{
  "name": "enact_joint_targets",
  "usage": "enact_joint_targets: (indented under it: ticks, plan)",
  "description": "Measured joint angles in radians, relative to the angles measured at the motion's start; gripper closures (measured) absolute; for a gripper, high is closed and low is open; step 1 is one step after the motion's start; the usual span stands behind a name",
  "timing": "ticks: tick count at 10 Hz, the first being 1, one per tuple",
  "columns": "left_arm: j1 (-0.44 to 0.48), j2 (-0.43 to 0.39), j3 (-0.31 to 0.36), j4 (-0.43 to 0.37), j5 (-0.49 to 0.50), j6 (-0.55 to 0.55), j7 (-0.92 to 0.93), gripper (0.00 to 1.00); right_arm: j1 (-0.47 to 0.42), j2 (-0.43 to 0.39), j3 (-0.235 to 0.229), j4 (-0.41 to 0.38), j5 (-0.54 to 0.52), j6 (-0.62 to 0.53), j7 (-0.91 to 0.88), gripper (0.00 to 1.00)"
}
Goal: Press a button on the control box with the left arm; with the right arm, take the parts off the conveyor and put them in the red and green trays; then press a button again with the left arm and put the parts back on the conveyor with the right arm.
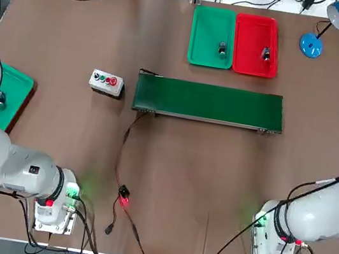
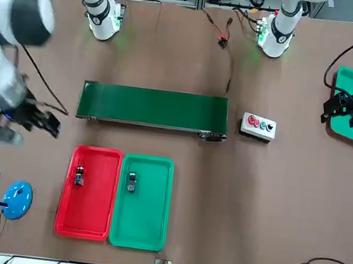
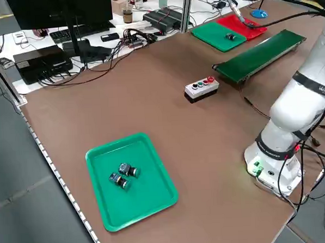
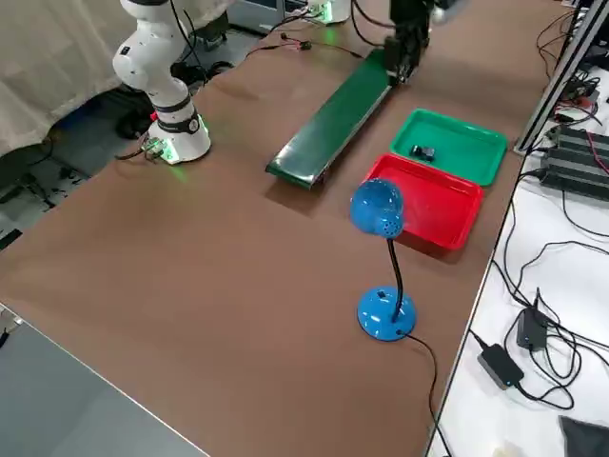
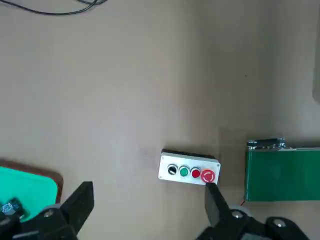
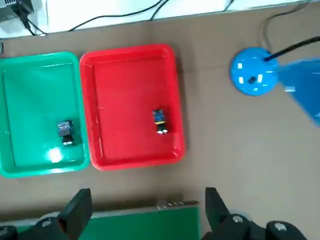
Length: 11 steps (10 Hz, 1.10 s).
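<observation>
Two parts (image 6: 160,121) sit in the trays, conveyor (image 1: 209,102) bare. Control box (image 5: 189,168) lies just ahead of my left claw (image 5: 147,202), fingers apart; right claw (image 6: 145,210) also spread, above the belt's tray-side end.

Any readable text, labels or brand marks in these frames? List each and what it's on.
No text can be read in any view.
Control box: a white curved mark on its red button, no letters legible.
Lamp base: pale marks, too blurred to read.
Green tray, red tray, conveyor: no markings visible.
</observation>
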Motion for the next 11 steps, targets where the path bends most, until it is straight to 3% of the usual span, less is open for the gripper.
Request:
enact_joint_targets:
  ticks: [3,7,10,11]
  plan:
    - [-0.001,-0.002,-0.003,-0.002,0.000,0.000,0.000,0.02,-0.043,-0.119,0.002,-0.017,0.014,-0.111,-0.030,0.00]
    - [-0.001,-0.006,-0.012,-0.003,0.000,0.000,-0.002,0.02,-0.090,-0.220,0.006,-0.086,0.074,-0.115,-0.028,0.00]
    - [-0.002,-0.027,-0.029,-0.038,0.000,0.000,-0.002,0.15,-0.109,-0.250,0.007,-0.109,0.077,-0.117,-0.028,0.00]
    - [-0.002,-0.044,-0.041,-0.073,0.000,0.001,-0.002,0.32,-0.113,-0.250,0.008,-0.113,0.077,-0.116,-0.028,0.00]
